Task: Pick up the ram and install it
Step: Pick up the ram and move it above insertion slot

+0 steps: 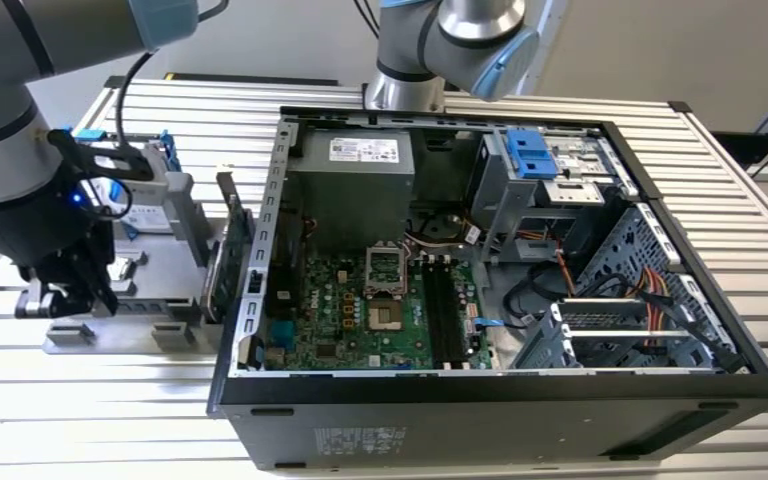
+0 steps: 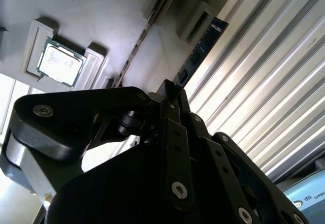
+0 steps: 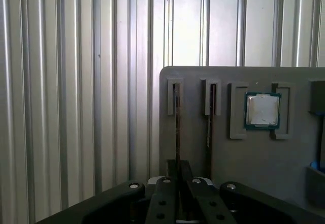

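The ram (image 3: 177,122) is pinched edge-on by the gripper (image 3: 177,165) — at the grey holder (image 1: 131,330), the exterior view's left.

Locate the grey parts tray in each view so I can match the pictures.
Exterior view: the tray sits on the ribbed table at the exterior view's left, beside the computer case, under the claw.
Second wrist view: the tray is the grey surface beyond the claw, holding a square chip.
First wrist view: the tray lies beyond the claw, chip included.
Shared landmark: the claw over the tray's edge.
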Motion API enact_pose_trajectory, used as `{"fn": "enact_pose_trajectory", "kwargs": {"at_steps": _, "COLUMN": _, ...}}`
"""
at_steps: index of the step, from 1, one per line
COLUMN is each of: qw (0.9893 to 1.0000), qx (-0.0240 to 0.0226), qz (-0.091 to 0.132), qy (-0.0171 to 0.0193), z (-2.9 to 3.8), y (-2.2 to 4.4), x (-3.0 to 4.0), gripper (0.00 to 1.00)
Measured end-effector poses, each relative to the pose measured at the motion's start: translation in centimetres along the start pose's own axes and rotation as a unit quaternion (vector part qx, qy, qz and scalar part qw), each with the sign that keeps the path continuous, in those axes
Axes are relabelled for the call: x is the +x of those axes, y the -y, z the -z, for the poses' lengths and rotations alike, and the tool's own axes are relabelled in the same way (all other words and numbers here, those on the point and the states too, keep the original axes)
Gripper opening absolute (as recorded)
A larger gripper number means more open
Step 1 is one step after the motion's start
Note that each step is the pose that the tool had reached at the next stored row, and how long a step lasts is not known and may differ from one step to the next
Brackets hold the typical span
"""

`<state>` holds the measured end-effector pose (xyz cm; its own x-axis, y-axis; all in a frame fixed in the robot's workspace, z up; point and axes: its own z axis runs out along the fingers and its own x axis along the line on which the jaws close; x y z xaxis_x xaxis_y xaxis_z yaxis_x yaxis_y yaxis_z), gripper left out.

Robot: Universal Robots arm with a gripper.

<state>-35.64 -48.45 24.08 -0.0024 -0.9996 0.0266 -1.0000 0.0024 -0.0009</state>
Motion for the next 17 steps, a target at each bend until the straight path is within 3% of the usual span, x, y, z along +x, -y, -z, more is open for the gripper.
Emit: {"fn": "enact_pose_trajectory", "kwargs": {"at_steps": 17, "qw": 1.0, "qx": 0.0, "qz": 0.0, "qy": 0.0, "z": 0.75, "y": 0.0, "x": 0.02, "gripper": 0.0}}
